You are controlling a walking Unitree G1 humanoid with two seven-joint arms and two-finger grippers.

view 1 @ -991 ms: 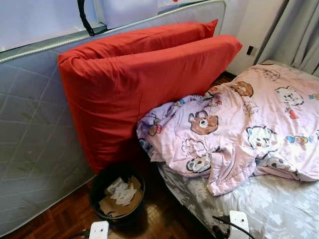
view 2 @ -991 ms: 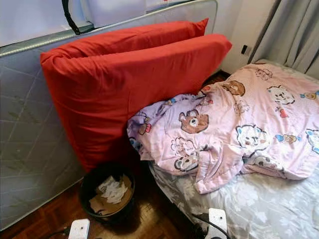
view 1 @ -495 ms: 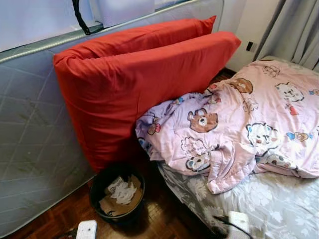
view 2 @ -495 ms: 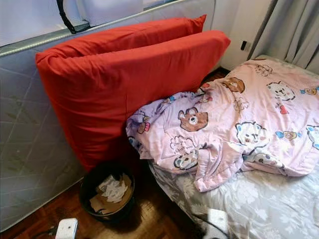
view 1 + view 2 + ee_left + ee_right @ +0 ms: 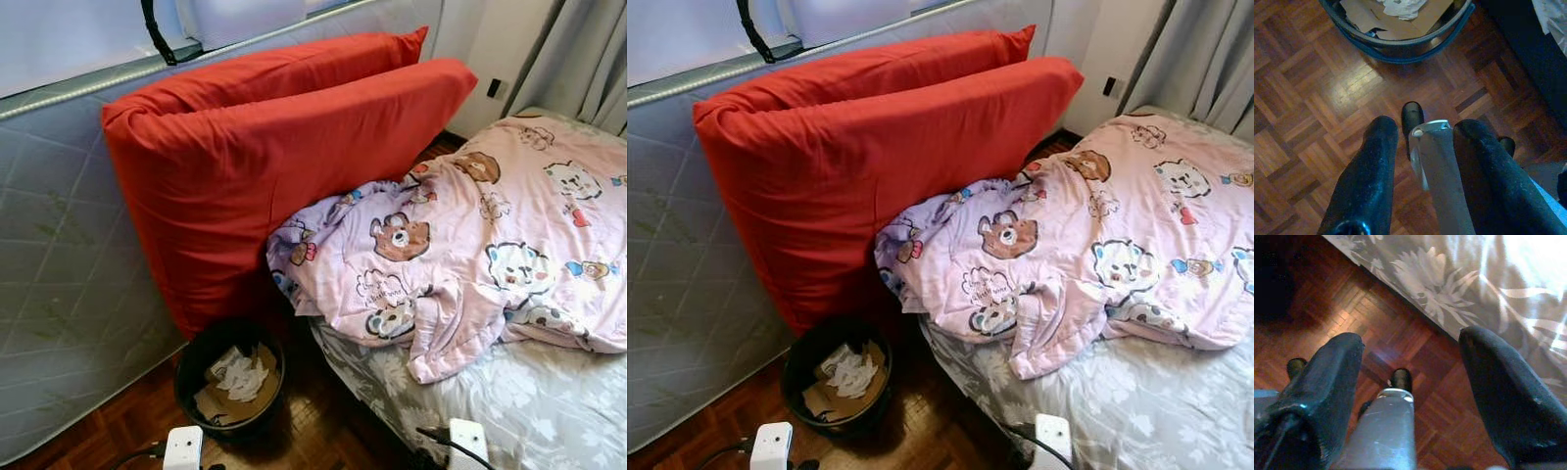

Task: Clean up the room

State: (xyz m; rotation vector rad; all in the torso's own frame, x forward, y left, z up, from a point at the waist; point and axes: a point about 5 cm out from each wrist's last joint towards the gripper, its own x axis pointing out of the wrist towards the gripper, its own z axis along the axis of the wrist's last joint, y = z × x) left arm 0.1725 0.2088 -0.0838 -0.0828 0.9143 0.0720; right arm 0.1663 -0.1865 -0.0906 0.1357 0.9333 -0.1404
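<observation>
Glossy wood parquet floor [image 5: 1312,98], matt red cloth cushions [image 5: 284,166], quilted mattress [image 5: 59,294], crumpled paper [image 5: 240,377]

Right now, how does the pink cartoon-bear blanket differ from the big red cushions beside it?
The pink cartoon-bear blanket lies crumpled on the bed with the grey floral sheet, one corner hanging over its edge; the big red cushions stand on edge, leaning against the grey quilted mattress. The blanket is patterned; the cushions are plain. The blanket looks thin, the cushions thick. Both are soft bedding, and they touch.
</observation>
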